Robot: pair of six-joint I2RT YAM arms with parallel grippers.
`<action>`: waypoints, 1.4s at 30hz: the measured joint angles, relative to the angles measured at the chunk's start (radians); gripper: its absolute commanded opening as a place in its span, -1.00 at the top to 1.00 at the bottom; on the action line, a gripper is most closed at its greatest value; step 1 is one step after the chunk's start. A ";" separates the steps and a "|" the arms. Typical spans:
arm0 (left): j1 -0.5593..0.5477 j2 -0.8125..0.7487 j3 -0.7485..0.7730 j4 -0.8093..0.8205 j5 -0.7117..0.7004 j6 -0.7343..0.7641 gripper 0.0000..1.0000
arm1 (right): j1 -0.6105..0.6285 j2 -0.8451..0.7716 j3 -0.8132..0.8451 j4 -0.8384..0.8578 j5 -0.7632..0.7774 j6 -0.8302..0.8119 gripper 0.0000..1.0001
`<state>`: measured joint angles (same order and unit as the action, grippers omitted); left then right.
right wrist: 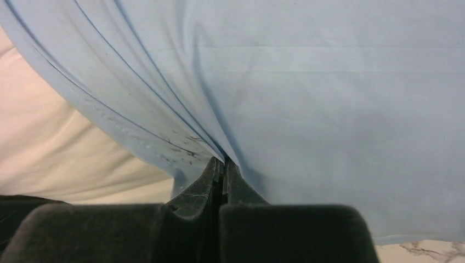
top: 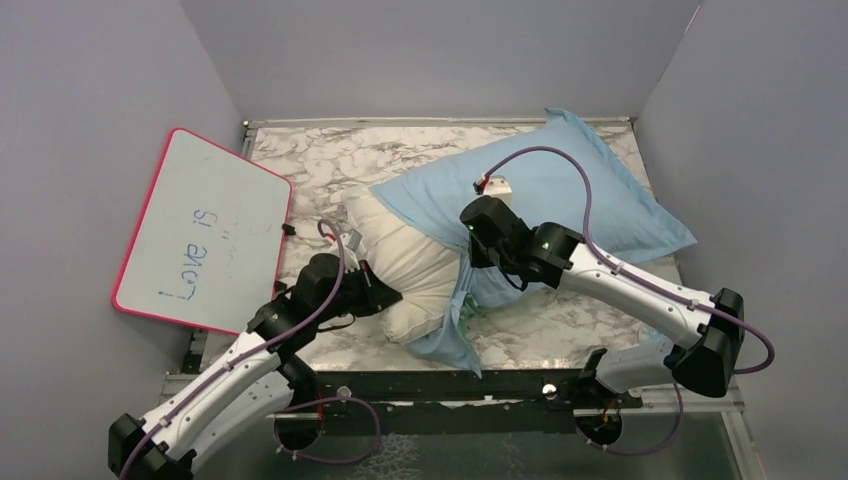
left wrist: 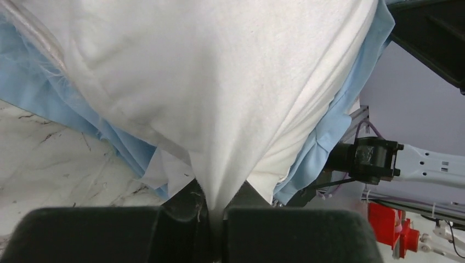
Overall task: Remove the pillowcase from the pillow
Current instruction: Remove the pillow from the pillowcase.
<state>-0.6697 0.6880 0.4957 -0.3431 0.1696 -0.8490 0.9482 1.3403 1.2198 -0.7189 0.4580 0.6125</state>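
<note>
Left tool clamped on pillow, right tool clamped on pillowcase, both thin pinches; pulling apart may slip a fold free or drag pillow along.

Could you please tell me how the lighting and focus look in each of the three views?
Top external: evenly lit and sharp, with no harsh shadows or glare. Left wrist: the left hand is blurred at the bottom edge, and the pillow fabric is bright, almost washed out. Right wrist: the right hand is likewise soft, while the pillowcase folds are crisp.
</note>
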 measured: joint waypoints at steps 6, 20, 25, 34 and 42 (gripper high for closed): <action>0.001 -0.124 -0.040 -0.066 -0.008 -0.025 -0.78 | -0.011 -0.005 0.046 -0.011 -0.136 -0.088 0.06; 0.125 0.255 0.463 -0.251 -0.367 0.233 -0.97 | -0.027 0.386 0.636 0.062 -0.124 -0.333 -0.64; 0.404 0.372 0.460 -0.218 -0.202 0.305 -0.97 | -0.040 0.537 0.638 0.037 -0.077 -0.358 -0.36; 0.719 0.535 0.362 0.075 0.283 0.226 -0.97 | -0.059 0.375 0.271 0.192 -0.204 -0.274 0.31; 0.721 0.737 0.246 0.443 0.539 0.043 -0.62 | -0.070 0.236 0.019 0.390 -0.333 -0.126 0.32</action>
<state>0.0517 1.4250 0.7414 0.0994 0.7090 -0.8062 0.8783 1.5761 1.2392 -0.3290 0.1246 0.4862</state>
